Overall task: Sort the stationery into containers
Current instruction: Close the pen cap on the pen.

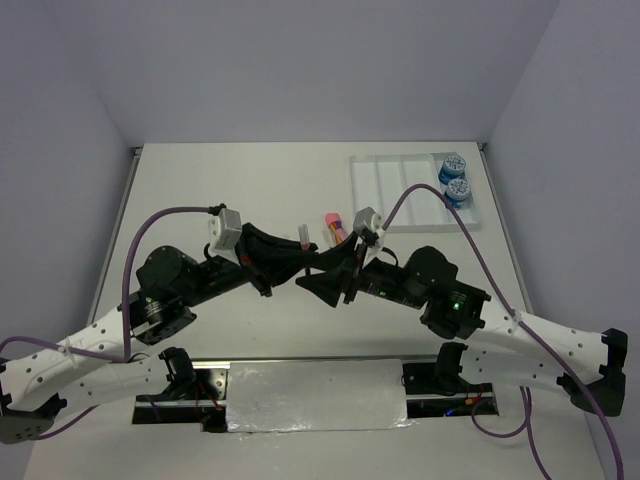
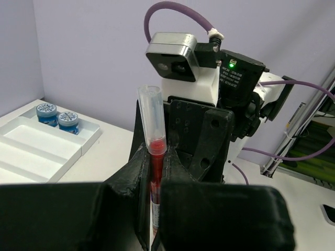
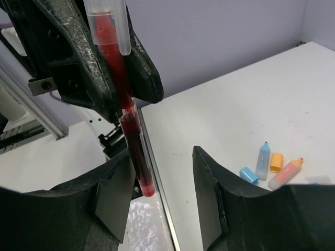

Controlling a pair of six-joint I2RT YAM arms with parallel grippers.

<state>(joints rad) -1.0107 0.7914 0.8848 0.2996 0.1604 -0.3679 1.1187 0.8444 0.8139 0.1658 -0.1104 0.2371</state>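
Note:
My left gripper [image 1: 303, 263] [image 2: 153, 167] is shut on a red pen [image 2: 155, 144] with a clear cap and holds it above the table's middle. In the right wrist view the pen [image 3: 128, 130] hangs between the jaws of my open right gripper [image 3: 162, 159] [image 1: 320, 284], close to one finger. The white four-compartment tray [image 1: 392, 190] [image 2: 31, 151] lies at the far right. Two blue rolls [image 1: 455, 177] [image 2: 57, 116] stand in its end compartment. A light-blue marker [image 3: 263, 159], an orange cap [image 3: 276, 162] and a pink marker [image 3: 285, 173] [image 1: 330, 217] lie on the table.
A loose light-blue cap [image 3: 248, 174] lies beside the markers. A white padded strip [image 1: 315, 395] covers the near table edge between the arm bases. Purple cables [image 1: 160, 215] arch over both arms. Walls close in the table on three sides.

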